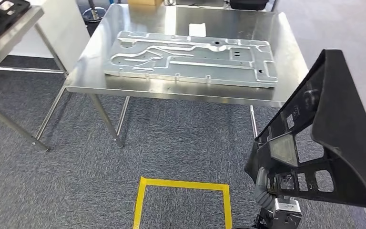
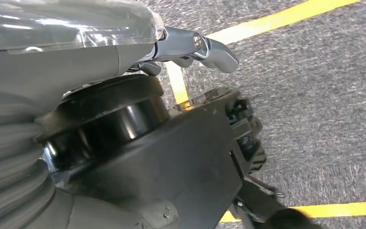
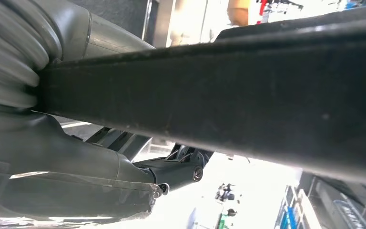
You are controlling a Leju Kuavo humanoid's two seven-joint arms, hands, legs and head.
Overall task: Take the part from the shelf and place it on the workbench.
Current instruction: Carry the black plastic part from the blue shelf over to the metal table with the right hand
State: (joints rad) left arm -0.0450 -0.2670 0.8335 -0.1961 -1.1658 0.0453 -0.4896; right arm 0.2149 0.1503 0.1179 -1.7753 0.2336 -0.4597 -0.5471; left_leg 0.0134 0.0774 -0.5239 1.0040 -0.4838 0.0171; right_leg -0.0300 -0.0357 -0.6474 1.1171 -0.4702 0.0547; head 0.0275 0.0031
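Black part (image 1: 343, 138) at lower right of the head view: a large moulded plastic frame with open cut-outs, tilted, one broad flat face turned toward the camera. It is up in the air, off any surface, well apart from the worktop (image 1: 124, 28). The right hand (image 1: 272, 188) is under its lower left corner, grey ribbed wrist cover and a silver block visible below; fingers hidden behind the part there. In the right wrist view the part (image 3: 248, 90) crosses the frame as a thick dark bar right against the ribbed cover, with the hand (image 3: 105, 152) wrapped on it, thumb on one side and darker fingers (image 3: 181, 169) on the other. Grasping the part.

Left hand (image 2: 162, 143) in the left wrist view: grey cover, dark palm block, a shiny metal finger (image 2: 205, 47) sticking out straight, nothing in it. Fingers released as far as shown. Behind it grey carpet and yellow tape lines.

Worktop: steel, upper centre of the head view, on thin metal legs. A big silver stamped plate (image 1: 190, 59) lies flat on it, near the front edge. A second steel table (image 1: 14, 33) at upper left carries a black part (image 1: 0, 12) like the held one. Floor is grey carpet (image 1: 76, 162) with a yellow taped square (image 1: 183, 186) at bottom centre.
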